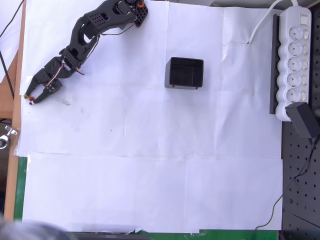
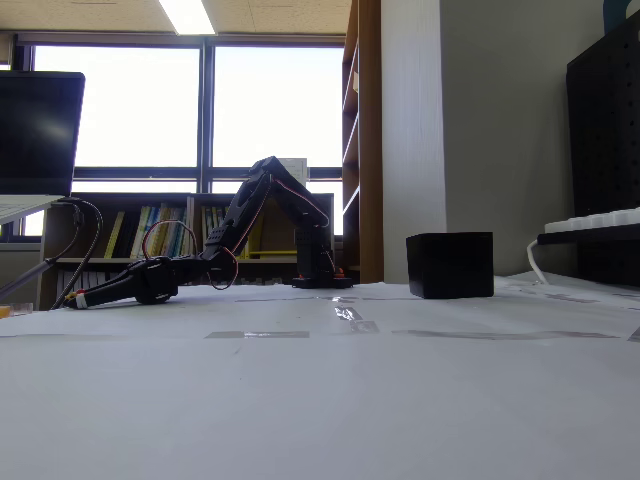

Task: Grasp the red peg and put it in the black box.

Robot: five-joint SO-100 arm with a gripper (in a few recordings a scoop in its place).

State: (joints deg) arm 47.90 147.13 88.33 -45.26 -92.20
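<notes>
The black arm reaches to the far left edge of the white paper in the overhead view. Its gripper [image 1: 31, 98] lies low over the sheet, fingers slightly apart at the tips. A tiny red peg [image 1: 31, 100] shows right at those tips, not yet pinched between them. In the fixed view the gripper [image 2: 80, 300] sits just above the table at the left, with a reddish speck at its tip. The black box [image 1: 168, 75] stands open-topped near the paper's upper middle, far to the right of the gripper. In the fixed view the box [image 2: 450, 265] is right of the arm's base.
A long white power strip [image 1: 295, 60] with a black adapter [image 1: 304, 120] lies along the right edge. The wooden table edge [image 1: 15, 125] runs just left of the gripper. A black pegboard [image 1: 300, 190] sits at the lower right.
</notes>
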